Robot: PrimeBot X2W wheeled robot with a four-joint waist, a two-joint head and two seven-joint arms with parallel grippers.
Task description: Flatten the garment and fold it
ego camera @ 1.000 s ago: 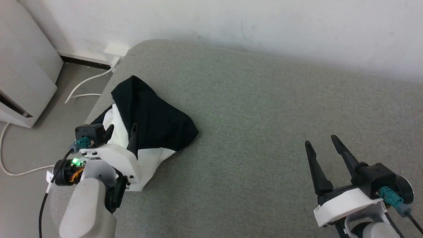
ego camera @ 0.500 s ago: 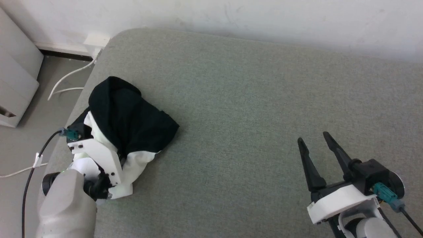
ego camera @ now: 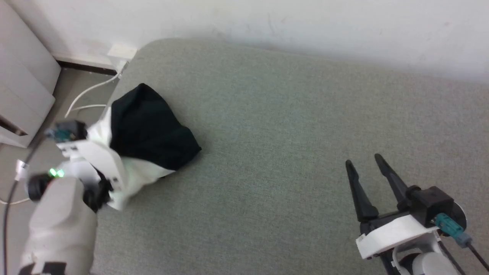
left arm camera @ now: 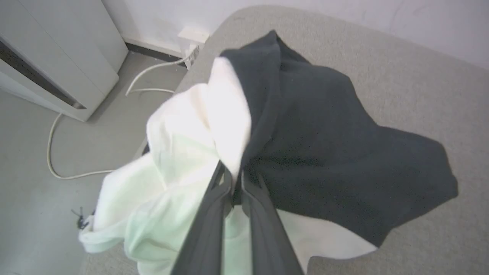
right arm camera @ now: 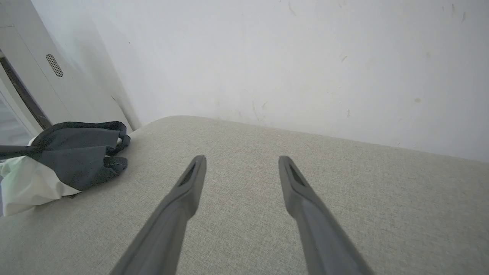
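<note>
The garment (ego camera: 149,130), a crumpled heap of black and white fabric, lies near the left edge of the grey padded surface (ego camera: 286,133). In the left wrist view my left gripper (left arm camera: 236,182) is shut on the garment (left arm camera: 324,145), pinching a fold where white meets black. In the head view the left wrist housing (ego camera: 91,156) covers the fingers, and white cloth is bunched against it. My right gripper (ego camera: 363,160) stands open at the lower right, far from the cloth, with nothing between its fingers. The right wrist view has the right gripper (right arm camera: 242,158) open and the garment (right arm camera: 76,152) far left.
A white wall runs along the far edge of the surface. Off its left edge are floor, a white cabinet (ego camera: 19,88), a wall socket (ego camera: 122,51) and a white cable (ego camera: 88,91). Bare grey surface stretches between the two grippers.
My left gripper has shut on the garment and drawn back to the left, bunching the white cloth toward the edge. The head camera has shifted. The right gripper stays open.
</note>
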